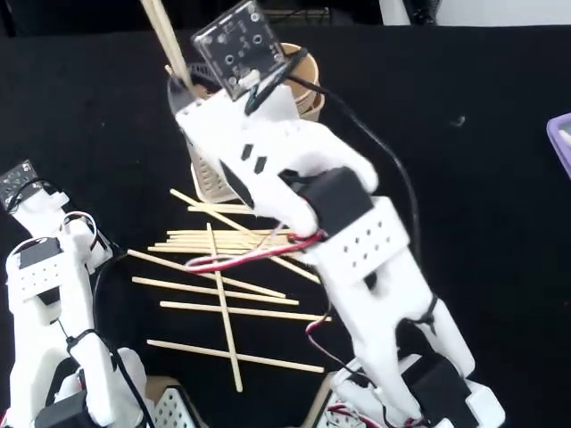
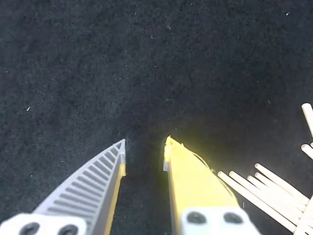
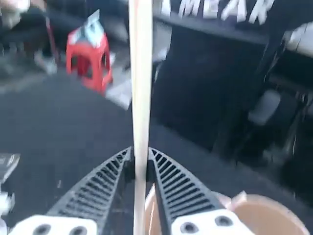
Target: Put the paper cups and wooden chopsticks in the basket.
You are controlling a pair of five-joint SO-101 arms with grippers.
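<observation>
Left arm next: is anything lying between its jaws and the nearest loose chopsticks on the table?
Nothing visible. The left gripper hangs with its jaws open over bare black cloth. The nearest chopsticks lie just off to one side of it, with only cloth between.

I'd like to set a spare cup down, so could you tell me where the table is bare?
Bare cloth lies to the right of the right arm, and beyond the left arm toward the back left. Loose chopsticks crowd the middle.
</observation>
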